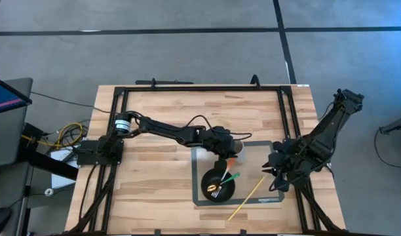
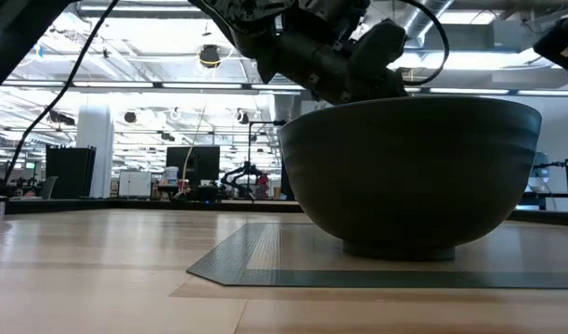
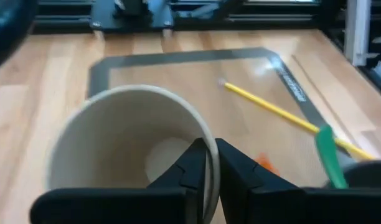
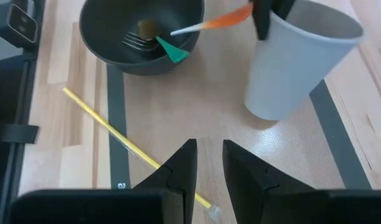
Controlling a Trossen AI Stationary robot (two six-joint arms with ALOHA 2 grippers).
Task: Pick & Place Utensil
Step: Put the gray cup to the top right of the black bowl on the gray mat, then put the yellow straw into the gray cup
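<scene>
Bright, even overhead light, glare on the mat [image 3: 265, 62], and a blurred left wrist view.

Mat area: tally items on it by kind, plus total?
Paper cup: 1, left pincer clamped on its rim
Dark bowl: 1
Utensils in the bowl: 2, an orange-tipped fork, a green-tipped one
Yellow straw: 1, lying across the mat edge
Total: 5
</scene>
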